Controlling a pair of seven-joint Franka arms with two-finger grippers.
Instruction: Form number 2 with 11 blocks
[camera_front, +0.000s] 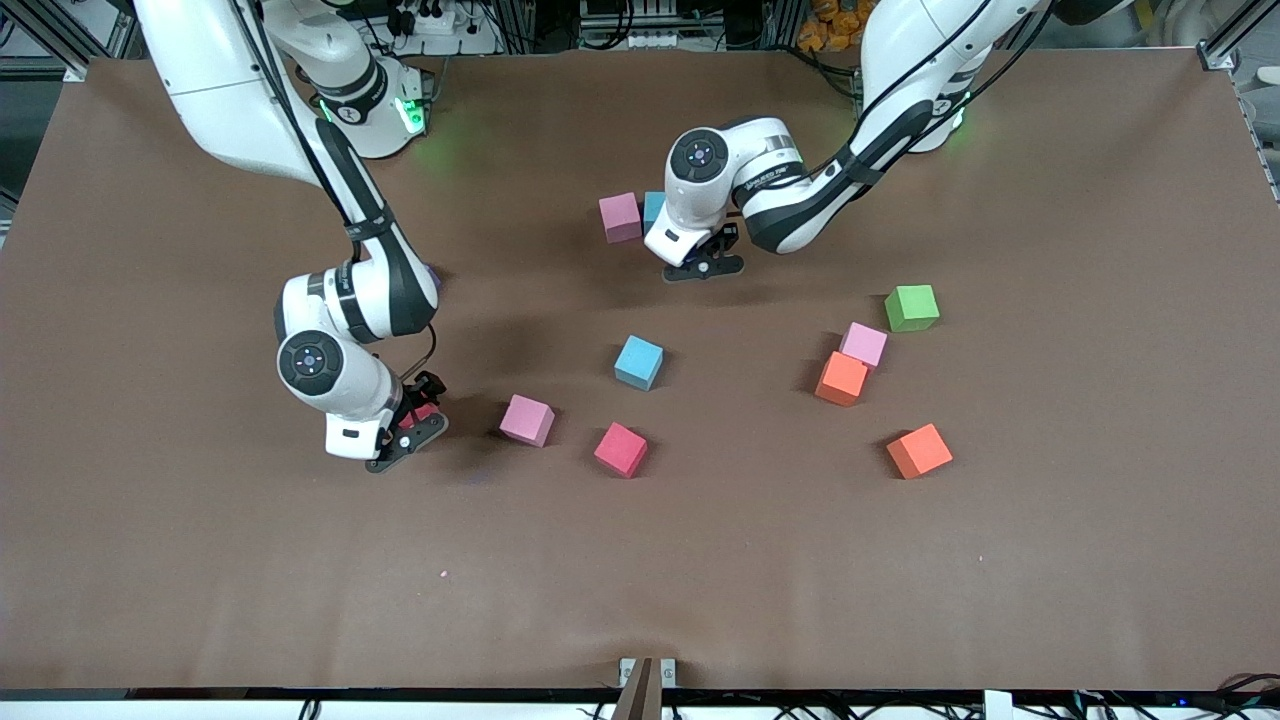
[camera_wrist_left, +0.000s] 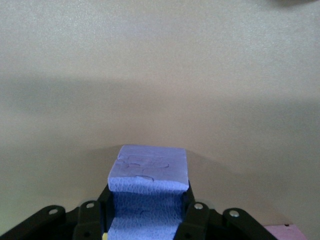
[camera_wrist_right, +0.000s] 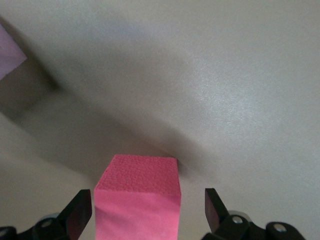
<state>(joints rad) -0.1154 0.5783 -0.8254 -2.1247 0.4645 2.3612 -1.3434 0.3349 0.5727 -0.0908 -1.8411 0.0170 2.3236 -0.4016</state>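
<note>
The left gripper (camera_wrist_left: 146, 212) pinches a soft, light purple foam cube (camera_wrist_left: 148, 172) by its flat sides; the right gripper (camera_wrist_right: 149, 210) straddles a red cube (camera_wrist_right: 138, 195), jaws wide.

In the front view the left tool's (camera_front: 704, 262) wrist is covering most of a blue block (camera_front: 653, 210). The right tool (camera_front: 408, 432) is hiding nearly all of a red block (camera_front: 421, 412). A pink block (camera_wrist_left: 295, 232) is being cut off at the left wrist view's corner.
</note>
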